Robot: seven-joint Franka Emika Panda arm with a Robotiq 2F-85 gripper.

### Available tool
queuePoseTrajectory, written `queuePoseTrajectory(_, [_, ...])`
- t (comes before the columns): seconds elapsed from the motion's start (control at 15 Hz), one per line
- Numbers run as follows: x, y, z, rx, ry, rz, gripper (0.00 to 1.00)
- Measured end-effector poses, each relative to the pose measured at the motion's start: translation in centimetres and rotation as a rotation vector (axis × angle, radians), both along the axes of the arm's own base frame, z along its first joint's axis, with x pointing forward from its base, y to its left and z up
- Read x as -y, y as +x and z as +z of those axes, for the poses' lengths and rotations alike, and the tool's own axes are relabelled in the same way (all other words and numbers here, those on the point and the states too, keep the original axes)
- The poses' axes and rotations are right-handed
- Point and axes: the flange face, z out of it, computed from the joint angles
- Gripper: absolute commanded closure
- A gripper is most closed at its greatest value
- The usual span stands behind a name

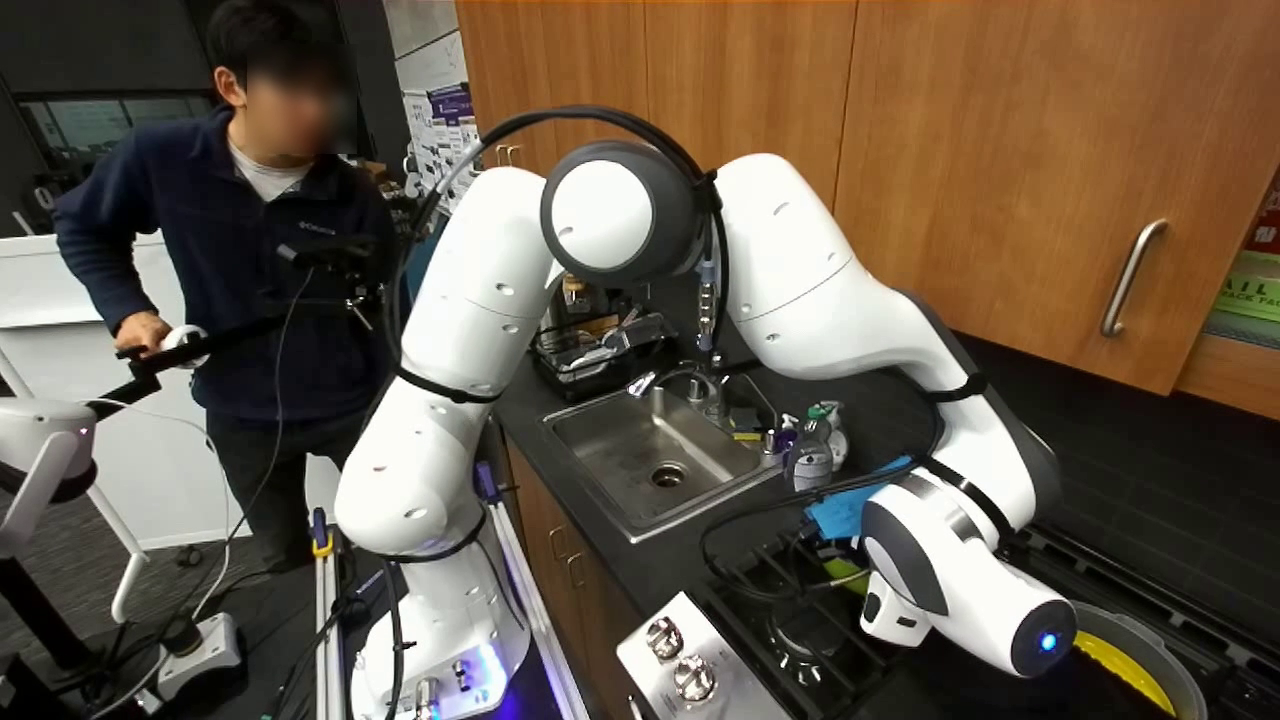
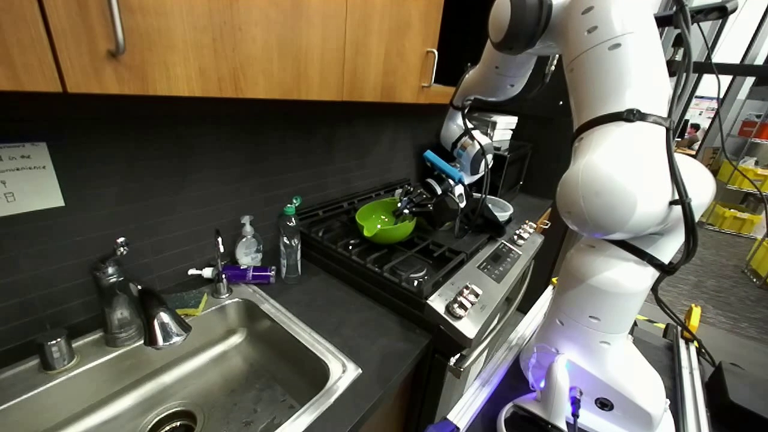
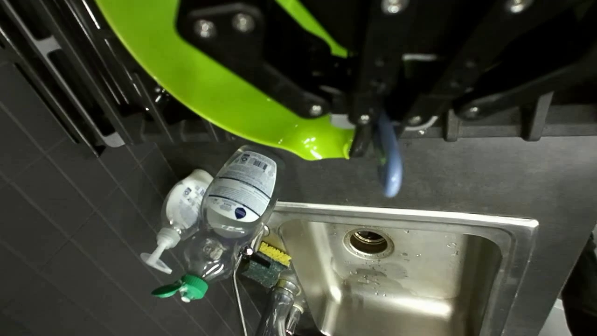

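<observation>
In the wrist view my gripper (image 3: 378,139) comes in from the top, its fingers drawn together around a slim blue-grey piece, like a handle (image 3: 392,168), whose rounded end sticks out past the tips. What the rest of that piece looks like is hidden by the fingers. Beside the left finger lies the spout of a lime-green bowl (image 3: 219,102). An exterior view shows this bowl (image 2: 378,219) on the stove grates, with the black gripper (image 2: 404,210) reaching over its rim. In an exterior view the arm hides the gripper, and only a sliver of the bowl (image 1: 846,574) shows.
Near the stove (image 2: 414,264) stand a clear bottle with a green cap (image 2: 290,240), a pump bottle (image 2: 248,243) and a purple bottle (image 2: 249,274). The steel sink (image 2: 312,336) adjoins them. A grey pot (image 1: 1180,660) with something yellow sits beyond the wrist. Wooden cabinets (image 2: 240,48) hang above.
</observation>
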Motion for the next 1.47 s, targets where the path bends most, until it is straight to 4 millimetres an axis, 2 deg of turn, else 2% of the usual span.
queuePoseTrajectory(0.93, [2.2, -1.6, 0.0, -0.030, 0.000, -0.061, 0.99])
queuePoseTrajectory(1.47, [2.8, -1.5, 0.3, -0.063, -0.001, -0.085, 0.99])
